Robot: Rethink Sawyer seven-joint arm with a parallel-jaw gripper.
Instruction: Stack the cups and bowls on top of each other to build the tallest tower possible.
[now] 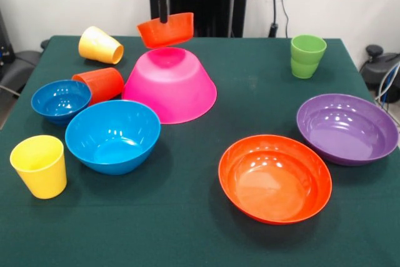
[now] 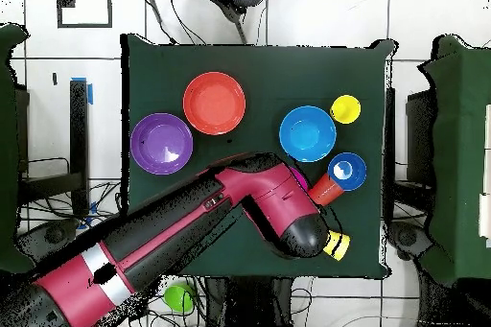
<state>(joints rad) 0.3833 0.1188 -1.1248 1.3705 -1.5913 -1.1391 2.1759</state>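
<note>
Glossy, smooth plastic is seen in the wide shallow orange bowl (image 1: 275,178), the wide shallow purple bowl (image 1: 347,128) and the upturned large pink bowl (image 1: 170,85), all set on a matt dark green cloth table cover (image 1: 187,229).

- Left side of the table (image 1: 187,229) is crowded: a medium blue bowl (image 1: 113,136), small blue bowl (image 1: 60,100), tipped orange-red cup (image 1: 100,84) and overturned pink bowl (image 1: 169,85) sit close together, leaving narrow gaps.
- A yellow cup (image 1: 39,166) stands at the near-left corner; another yellow cup (image 1: 100,45) lies behind.
- Open cloth runs down the middle, between the pink bowl and the green cup (image 1: 307,56).
- The shallow orange bowl (image 1: 275,178) and purple bowl (image 1: 347,128) fill the near right.
</note>
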